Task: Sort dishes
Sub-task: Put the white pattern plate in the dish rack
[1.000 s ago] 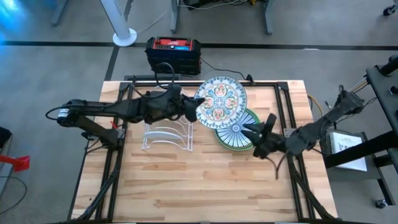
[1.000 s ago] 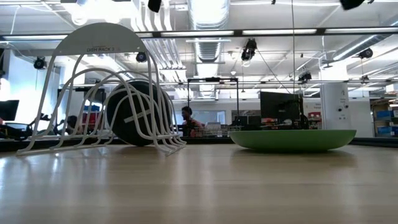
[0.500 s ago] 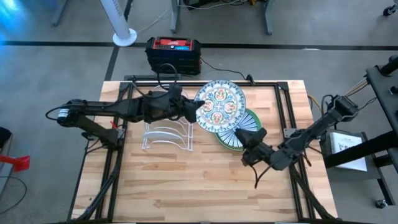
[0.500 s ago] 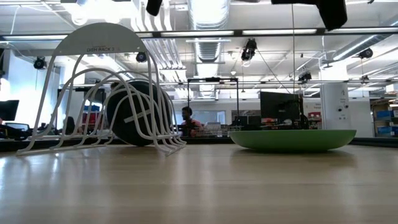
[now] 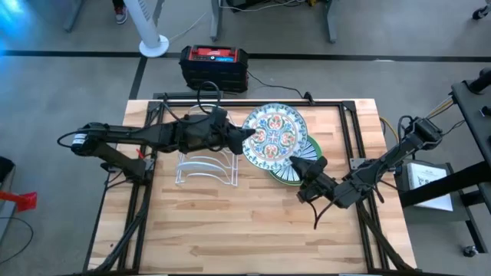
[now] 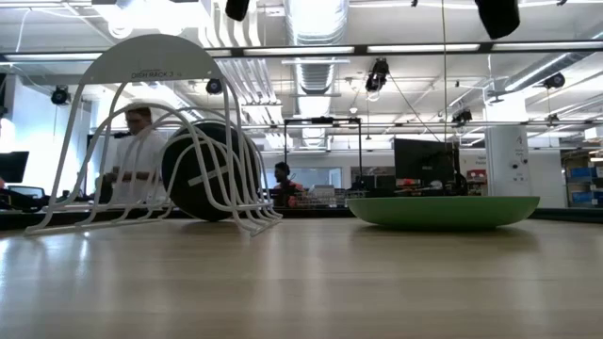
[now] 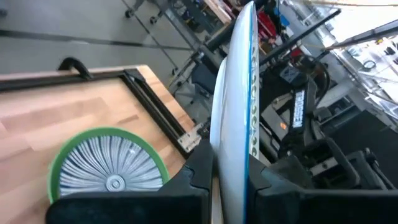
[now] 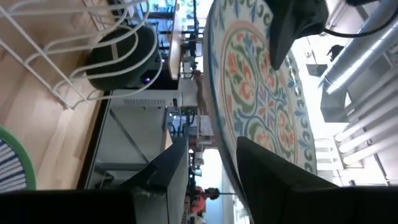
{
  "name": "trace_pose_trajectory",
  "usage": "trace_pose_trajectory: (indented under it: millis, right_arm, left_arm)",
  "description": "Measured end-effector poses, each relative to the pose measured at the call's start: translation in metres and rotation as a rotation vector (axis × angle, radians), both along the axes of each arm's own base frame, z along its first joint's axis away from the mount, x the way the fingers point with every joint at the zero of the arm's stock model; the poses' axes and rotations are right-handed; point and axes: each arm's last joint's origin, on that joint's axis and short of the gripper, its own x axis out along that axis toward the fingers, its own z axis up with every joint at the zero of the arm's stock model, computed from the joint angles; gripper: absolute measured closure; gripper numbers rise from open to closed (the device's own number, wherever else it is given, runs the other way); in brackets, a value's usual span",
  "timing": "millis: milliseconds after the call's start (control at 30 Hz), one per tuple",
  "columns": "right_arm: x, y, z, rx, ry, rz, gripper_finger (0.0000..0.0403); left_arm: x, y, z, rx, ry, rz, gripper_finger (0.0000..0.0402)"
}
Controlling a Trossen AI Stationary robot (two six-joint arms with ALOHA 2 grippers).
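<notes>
The left end effector [image 5: 244, 135] is clamped on the rim of the patterned plate [image 5: 274, 133], holding it above the worktop [image 5: 230, 222] beside the wire rack [image 5: 205, 169]. The right end effector [image 5: 305, 163], fingers part open and empty, hovers by the plate's lower rim over the green-rimmed plate [image 5: 295, 165]. Next, I judge, the plate must tilt upright into a rack slot.

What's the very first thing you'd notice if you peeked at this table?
The big colourful patterned plate lifted off the table near its far middle, pinched at its rim by the left gripper. Just beneath and beside it lies a white plate with blue lines and a green rim, and the right gripper reaches up there with its fingers on either side of the patterned plate's edge. A white wire rack stands to the left, holding a dark round dish.
</notes>
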Motion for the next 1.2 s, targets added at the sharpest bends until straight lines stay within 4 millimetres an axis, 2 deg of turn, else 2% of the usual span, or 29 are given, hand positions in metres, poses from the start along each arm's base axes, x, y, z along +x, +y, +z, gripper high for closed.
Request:
trace_pose_trajectory:
  millis: [233,633,733,833,900,1033,1200]
  right_arm:
    - [0.007,-0.013,-0.001,-0.026,0.025,-0.048,0.0279]
    - [0.008,-0.014,-0.001,-0.072,0.068,-0.046,0.0291]
    - [0.008,-0.014,-0.001,-0.075,0.071,-0.046,0.0312]
    - [0.008,-0.014,-0.001,-0.093,0.086,-0.046,0.0353]
    - [0.008,-0.014,-0.001,-0.098,0.089,-0.047,0.0373]
    - [0.008,-0.014,-0.001,-0.093,0.085,-0.042,0.0375]
    - [0.009,-0.014,-0.001,-0.087,0.080,-0.039,0.0375]
  left_arm:
    - [0.012,-0.007,-0.013,-0.029,0.032,-0.021,0.0391]
    - [0.022,-0.010,-0.022,-0.080,0.043,-0.075,0.0391]
    - [0.022,-0.010,-0.023,-0.084,0.048,-0.076,0.0391]
    - [0.022,-0.010,-0.025,-0.090,0.064,-0.077,0.0390]
    - [0.021,-0.010,-0.027,-0.096,0.082,-0.079,0.0377]
    - [0.021,-0.011,-0.029,-0.079,0.114,-0.091,0.0344]
    - [0.021,-0.012,-0.031,-0.060,0.131,-0.105,0.0325]
